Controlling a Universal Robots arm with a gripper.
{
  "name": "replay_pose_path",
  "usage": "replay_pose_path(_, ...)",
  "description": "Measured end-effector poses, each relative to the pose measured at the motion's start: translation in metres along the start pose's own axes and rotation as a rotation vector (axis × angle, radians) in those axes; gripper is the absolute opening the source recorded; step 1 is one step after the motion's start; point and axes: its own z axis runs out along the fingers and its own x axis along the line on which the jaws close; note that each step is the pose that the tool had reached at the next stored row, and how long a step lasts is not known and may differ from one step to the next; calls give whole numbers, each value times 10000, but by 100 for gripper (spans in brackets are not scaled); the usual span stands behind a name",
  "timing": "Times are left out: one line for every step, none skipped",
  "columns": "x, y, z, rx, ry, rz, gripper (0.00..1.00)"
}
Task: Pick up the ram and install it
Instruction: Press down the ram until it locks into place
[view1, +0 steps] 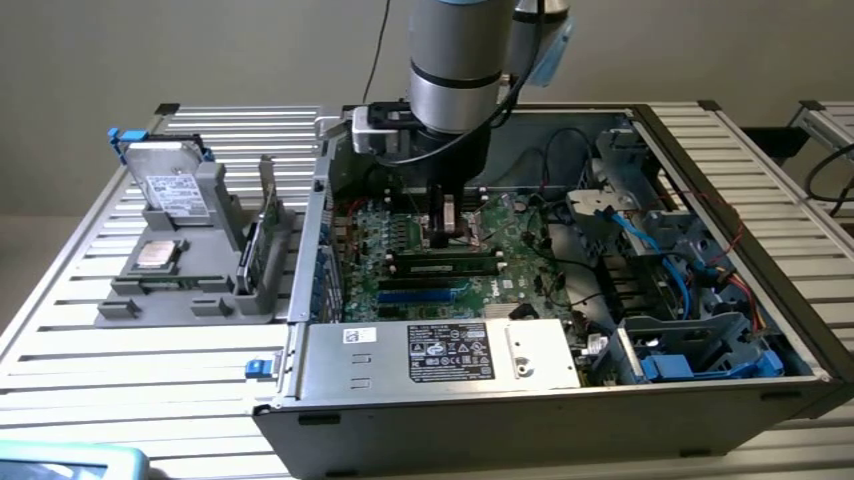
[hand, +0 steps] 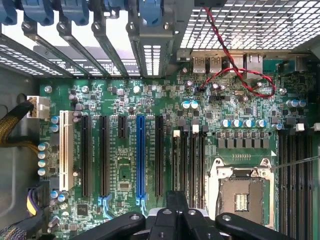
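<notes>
The ram (view1: 447, 267) is a narrow green stick with dark chips. It stands edge-up in a black memory slot on the motherboard (view1: 514, 225) inside the open computer case (view1: 534, 400). My gripper (view1: 449, 236) hangs just above and behind the stick, apart from it, shut with nothing between its fingers. In the wrist view the gripper (hand: 176, 199) points down at the board with its dark fingertips together. They are over the near ends of the row of memory slots (hand: 192, 165), beside the empty processor socket (hand: 240, 195).
A grey holder (view1: 174, 290) on the exterior view's left carries a hard drive (view1: 174, 185), a silver processor chip (view1: 158, 255) and a tall green card (view1: 267, 235). Blue and black cables (view1: 667, 260) and drive cages crowd the case's right side. The power supply (view1: 454, 355) lies in front.
</notes>
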Motion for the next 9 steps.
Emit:
replay_pose_path(1, -16, -13, -2, -5, 0, 11)
replay_pose_path(3, -35, -26, -2, -12, 0, 11)
replay_pose_path(4, -53, -39, -4, -17, 0, 11)
replay_pose_path(5, -73, -49, -5, -26, 0, 11)
replay_pose_path(6, -91, -61, -6, -33, 0, 11)
replay_pose_path(6, -105, -81, -8, -34, 0, 11)
replay_pose_path(7, -116, -106, -11, -34, 0, 11)
replay_pose_path(7, -130, -133, -14, -36, 0, 11)
replay_pose_path(8, -144, -159, -16, -37, 0, 11)
